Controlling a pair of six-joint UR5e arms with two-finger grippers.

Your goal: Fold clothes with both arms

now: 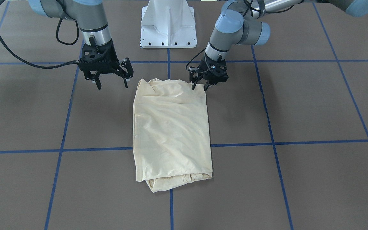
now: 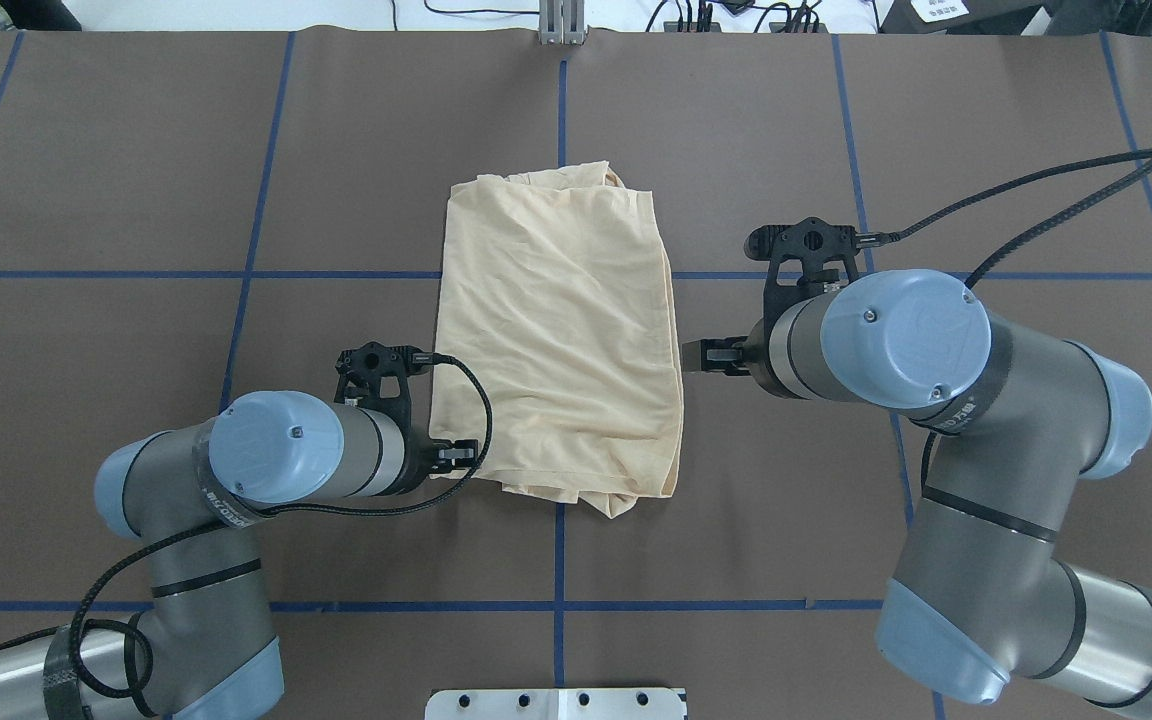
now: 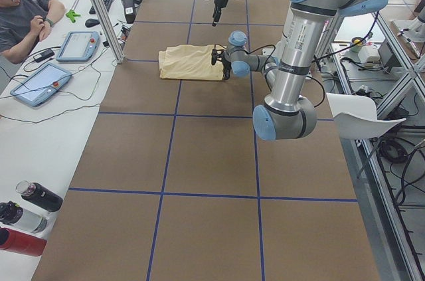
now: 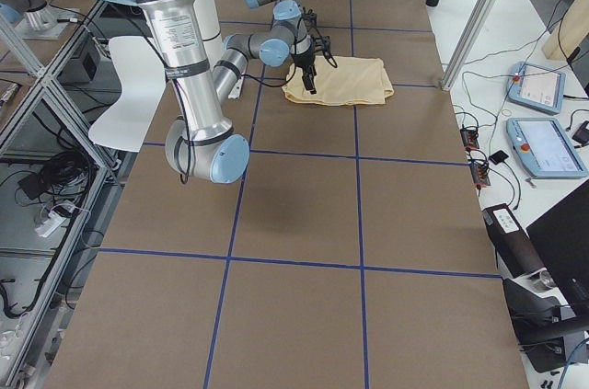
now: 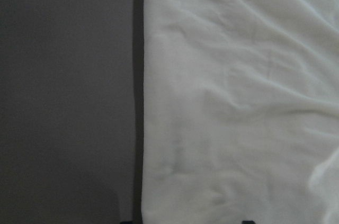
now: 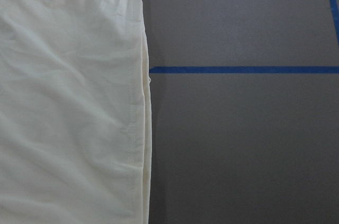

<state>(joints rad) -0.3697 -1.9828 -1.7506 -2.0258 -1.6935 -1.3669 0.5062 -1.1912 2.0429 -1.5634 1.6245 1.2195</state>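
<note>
The cream-yellow shirt (image 1: 171,127) lies folded into a long, wrinkled oblong in the middle of the brown table (image 1: 299,105), across one of the blue tape lines (image 1: 299,141). One short end points toward my base and the other away from me. Only plain cloth faces up, with some loose layers bunched at the far end. My left claw (image 1: 200,87) hangs low at the shirt's near corner on my left side. Its fingers are spread, and my left wrist camera shows the shirt's straight edge running between the two tips. I cannot tell whether they touch the cloth. My right claw (image 1: 112,84) is raised above the table just off the shirt's right edge, about halfway along it. Its fingers (image 1: 126,83) are spread wide and grip nothing. My right wrist camera looks down on that hemmed edge, with bare table and a tape line beside it.
</note>
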